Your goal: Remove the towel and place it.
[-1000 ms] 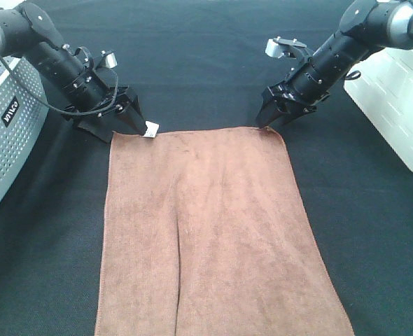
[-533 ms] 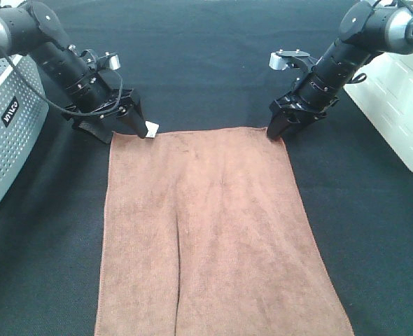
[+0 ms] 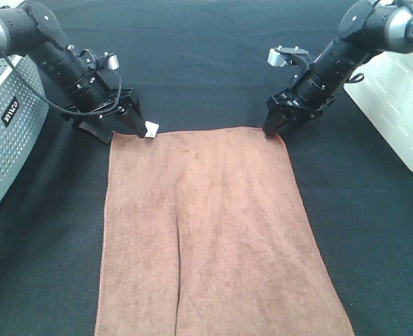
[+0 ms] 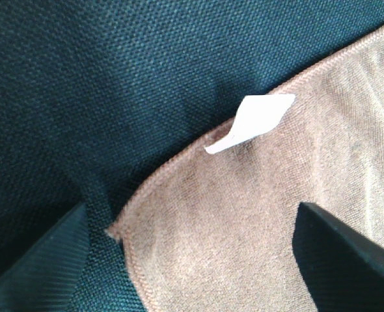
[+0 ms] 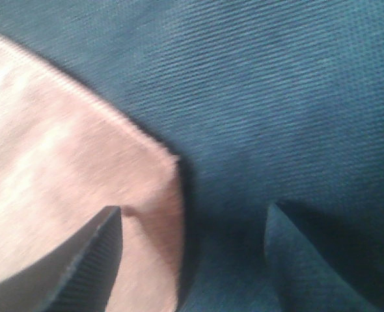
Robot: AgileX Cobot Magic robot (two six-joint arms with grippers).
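Note:
The brown towel [image 3: 213, 231] lies flat on the black table cloth, its near end running out of the exterior view. Its white tag [image 3: 151, 129] sits at the far left corner. My left gripper [image 3: 133, 124] is down at that corner. In the left wrist view it [image 4: 192, 260] is open, with the towel corner [image 4: 244, 214] and the tag [image 4: 254, 120] lying between the fingers. My right gripper [image 3: 275, 124] is down at the far right corner. In the right wrist view it [image 5: 192, 260] is open, astride the towel corner [image 5: 81, 169].
A grey perforated basket [image 3: 7, 133] stands at the left edge, close to the left arm. A white ribbed container [image 3: 395, 98] stands at the right edge, behind the right arm. Black cloth [image 3: 206, 56] covers the table.
The right gripper has shifted slightly, staying at the far right corner. The left gripper and the towel have hardly moved.

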